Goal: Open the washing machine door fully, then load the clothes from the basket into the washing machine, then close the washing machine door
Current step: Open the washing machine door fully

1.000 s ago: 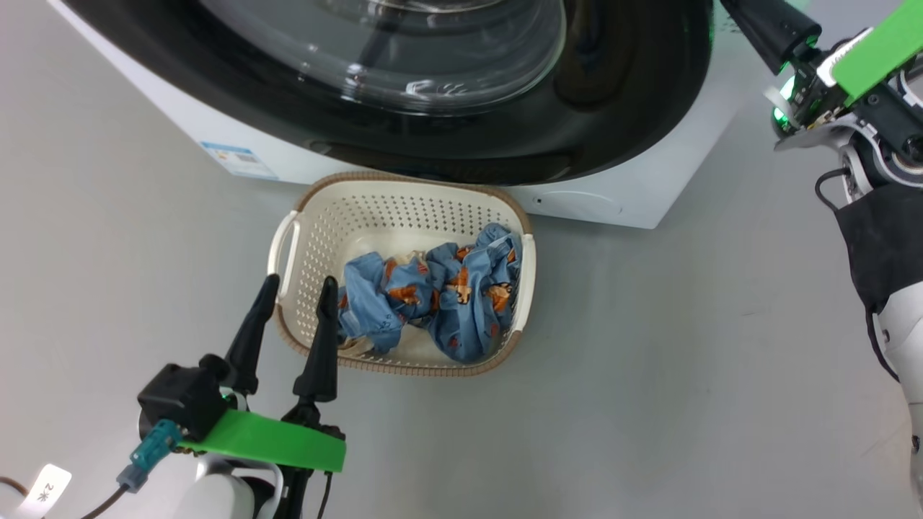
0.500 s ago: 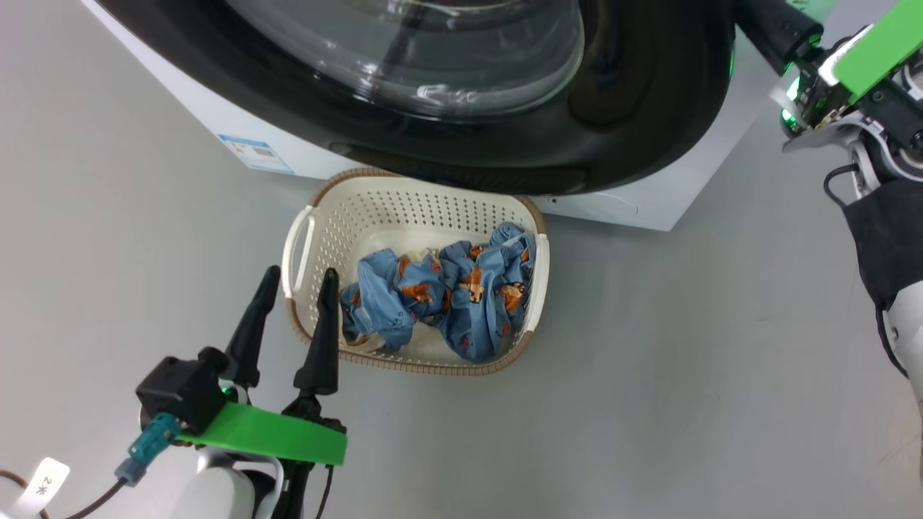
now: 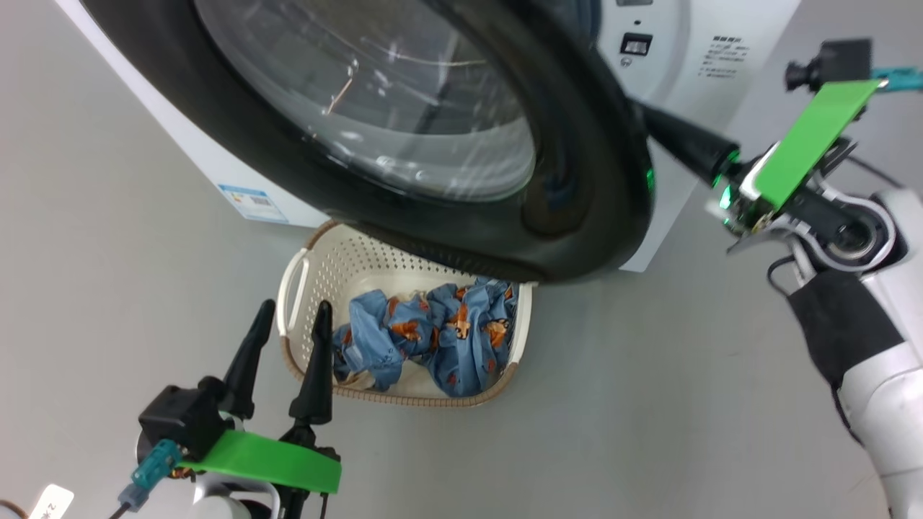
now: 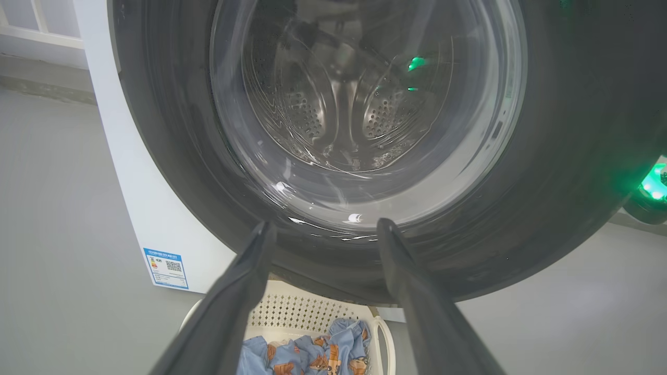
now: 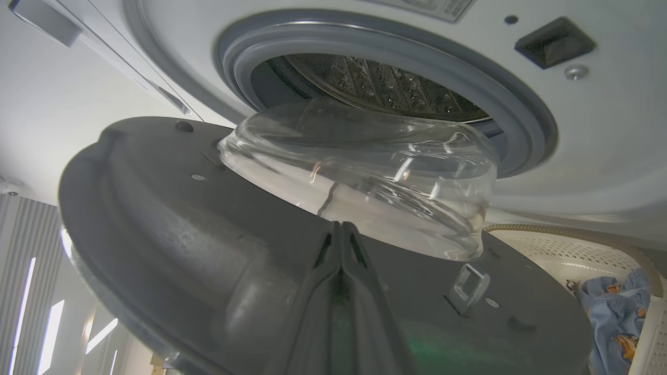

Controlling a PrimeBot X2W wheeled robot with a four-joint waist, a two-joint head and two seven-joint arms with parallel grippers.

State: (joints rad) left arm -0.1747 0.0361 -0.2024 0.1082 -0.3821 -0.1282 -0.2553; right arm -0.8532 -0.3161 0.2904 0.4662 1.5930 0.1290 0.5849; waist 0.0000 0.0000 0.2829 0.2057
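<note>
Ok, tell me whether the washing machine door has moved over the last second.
Yes. The washing machine door has swung its right edge out from the washing machine front, uncovering its latch socket.

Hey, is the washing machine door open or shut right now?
Partly open, not fully. In the right wrist view the washing machine door stands clear of the grey gasket, with the drum showing behind.
</note>
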